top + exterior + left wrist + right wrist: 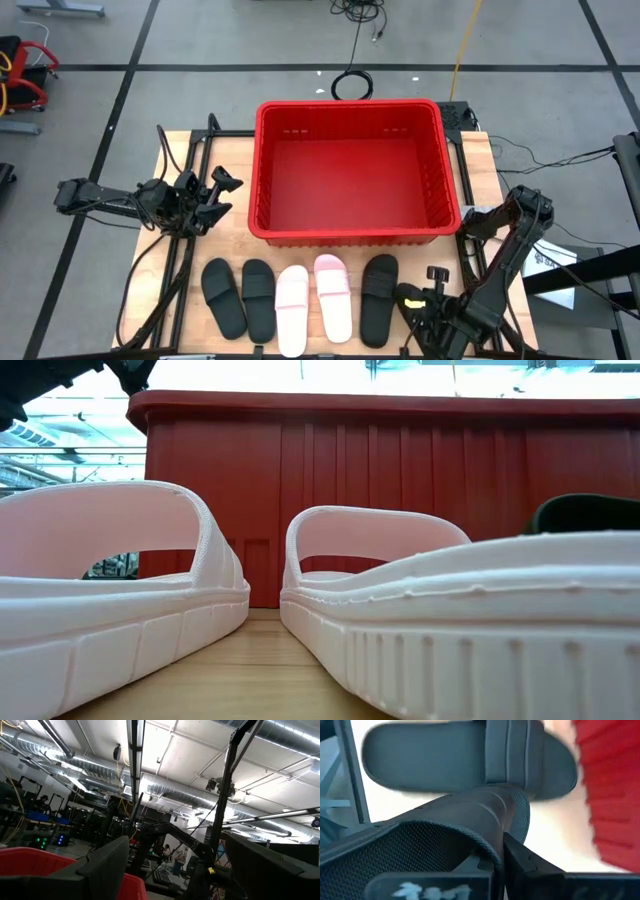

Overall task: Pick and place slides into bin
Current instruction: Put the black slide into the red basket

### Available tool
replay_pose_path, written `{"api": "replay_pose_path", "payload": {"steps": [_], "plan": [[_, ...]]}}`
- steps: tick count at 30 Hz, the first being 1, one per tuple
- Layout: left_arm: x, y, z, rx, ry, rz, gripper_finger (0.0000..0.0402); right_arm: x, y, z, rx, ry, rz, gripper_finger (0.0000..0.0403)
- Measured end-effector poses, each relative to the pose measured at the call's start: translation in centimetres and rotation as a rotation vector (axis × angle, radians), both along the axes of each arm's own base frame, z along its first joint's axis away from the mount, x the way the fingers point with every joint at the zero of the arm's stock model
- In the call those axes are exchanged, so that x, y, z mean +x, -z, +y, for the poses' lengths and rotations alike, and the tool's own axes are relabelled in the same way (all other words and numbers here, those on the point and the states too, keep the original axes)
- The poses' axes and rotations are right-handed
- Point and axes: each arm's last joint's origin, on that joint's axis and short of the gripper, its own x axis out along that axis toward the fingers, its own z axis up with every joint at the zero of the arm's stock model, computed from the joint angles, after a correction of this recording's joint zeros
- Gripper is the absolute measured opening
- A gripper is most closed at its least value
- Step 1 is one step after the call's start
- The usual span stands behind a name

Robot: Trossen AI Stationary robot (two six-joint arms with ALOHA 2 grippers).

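The red bin (350, 232) stands at the table's middle. Five slides lie in a row on the table in front of it: two black (222, 297) (258, 299), two pale pink (292, 309) (333, 297) and one black (379, 298). My right gripper (418, 305) is at the row's right end, shut on a sixth black slide (450, 815). The black slide next to it lies just beyond (445, 755). My left gripper (220, 190) is open and empty left of the bin; its wrist view (185, 875) looks up at the ceiling. My right gripper pinches the black slide's wide strap (487, 845) at its edge between its two fingers (540, 875). The ribbed footbed (395, 850) shows under the strap. Whether the slide is clear of the table, I cannot tell.
The pink slides fill the low view (110, 590) (450, 620), with the bin's ribbed wall (400, 490) behind them. Dark frame bars (190, 260) run along the table's left and right sides. Cables lie on the floor beyond the far edge.
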Motion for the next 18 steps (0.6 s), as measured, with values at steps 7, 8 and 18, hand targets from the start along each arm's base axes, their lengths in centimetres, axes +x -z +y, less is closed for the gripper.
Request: {"api": "replay_pose_path", "payload": {"steps": [7,8,18], "plan": [[0.0,0.0,0.0,0.004,-0.002,0.001,0.034,1.0,-3.0,-0.5,-0.048,-0.046,-0.084,0.0004],[0.0,0.0,0.0,0.004,-0.002,0.001,0.034,1.1,-3.5,-0.5,-0.052,-0.055,-0.094,0.0004],[0.0,0.0,0.0,0.001,-0.001,0.001,0.034,2.3,-8.3,-2.2,-0.12,-0.093,-0.153,0.0004]]}}
